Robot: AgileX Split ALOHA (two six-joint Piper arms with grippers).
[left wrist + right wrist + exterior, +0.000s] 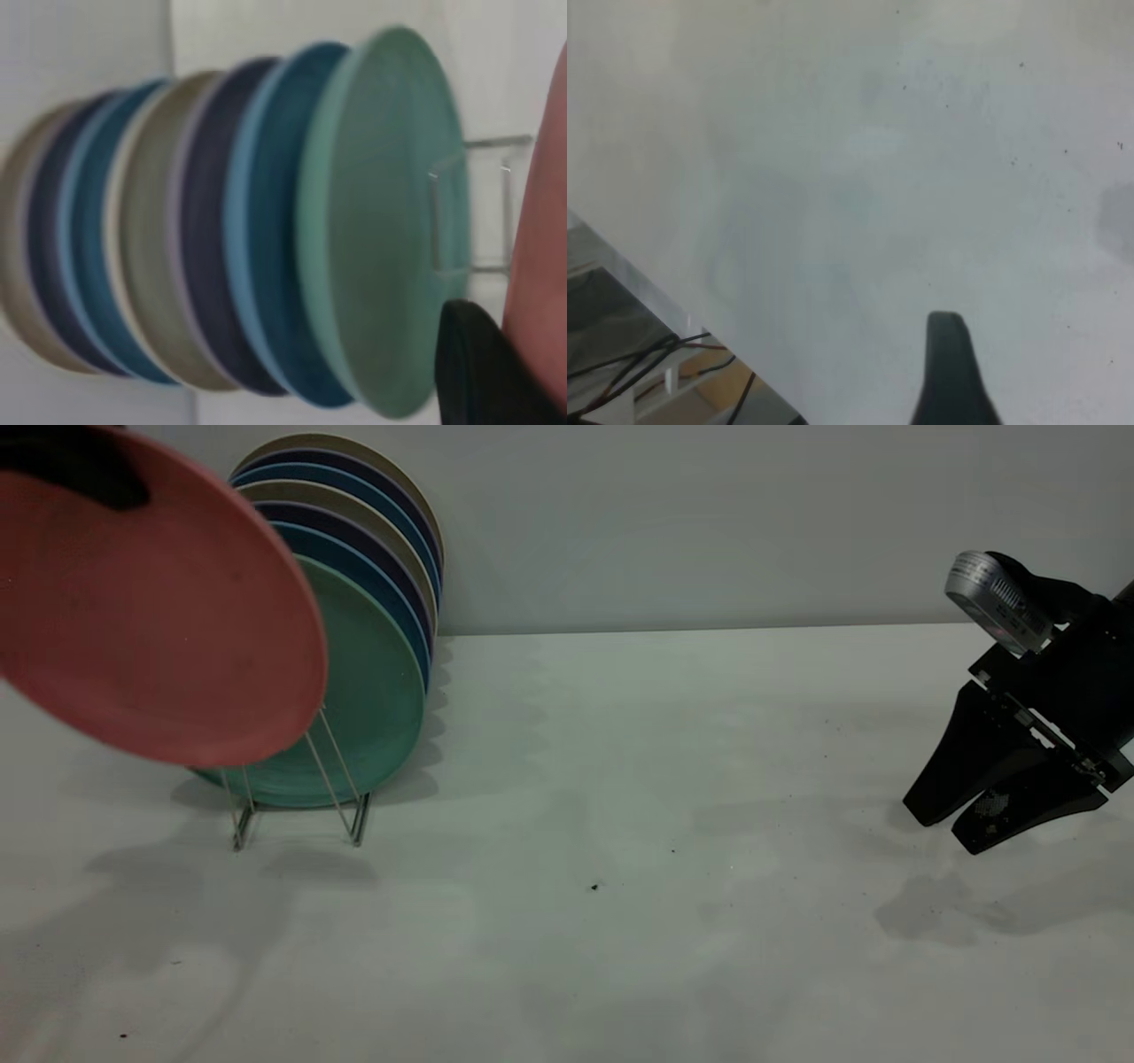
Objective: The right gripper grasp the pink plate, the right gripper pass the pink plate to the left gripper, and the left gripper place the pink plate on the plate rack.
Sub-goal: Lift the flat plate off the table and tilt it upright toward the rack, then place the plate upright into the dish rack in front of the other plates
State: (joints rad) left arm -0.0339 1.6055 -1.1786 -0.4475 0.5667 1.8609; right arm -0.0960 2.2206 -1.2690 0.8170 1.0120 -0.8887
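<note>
The pink plate point(159, 611) hangs tilted in the air at the far left, just in front of the plate rack point(341, 802). My left gripper point(75, 469) is shut on the plate's upper rim, and only one dark finger shows over the rim. In the left wrist view that finger point(483, 372) lies against the pink plate point(545, 230), with the rack's wire loops point(496, 204) behind. My right gripper point(946, 828) hovers low over the table at the far right, open and holding nothing. One of its fingers point(948, 372) shows above bare table.
Several plates stand upright in the rack, the mint-green plate point(376, 691) in front, with blue, dark and beige ones behind it. A grey wall closes the back. The white table point(620, 824) stretches between the rack and the right gripper. Its edge point(664, 301) shows beside the right arm.
</note>
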